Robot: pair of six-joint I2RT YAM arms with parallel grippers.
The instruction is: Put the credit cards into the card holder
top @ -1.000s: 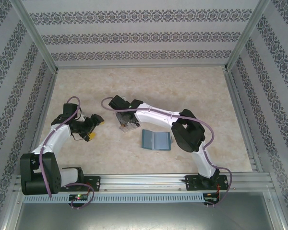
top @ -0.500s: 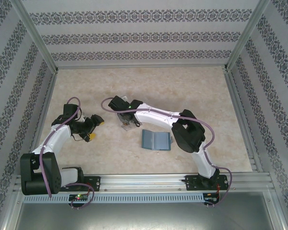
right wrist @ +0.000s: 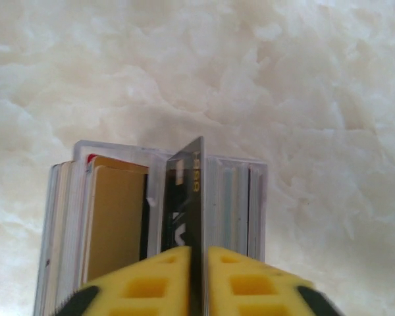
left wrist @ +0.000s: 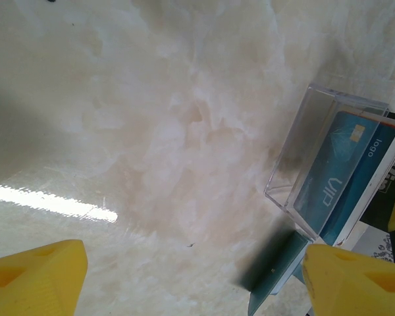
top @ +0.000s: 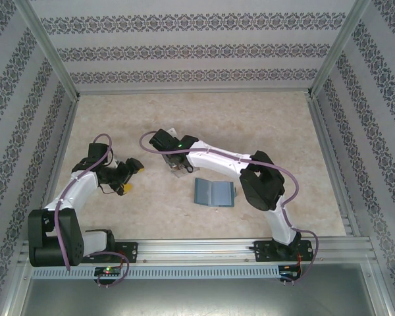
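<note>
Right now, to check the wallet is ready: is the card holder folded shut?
No, the card holder lies spread open on the table, two panels side by side.

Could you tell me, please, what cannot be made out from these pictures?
- Right wrist: the dark card in the right gripper stands nearly edge-on, print unreadable.
- Right wrist: yellow fingers hide the clear box's lower part; cards uncountable.
- Top view: card holder's slots too small.
- Left wrist: right edge cuts off the stacked cards.
</note>
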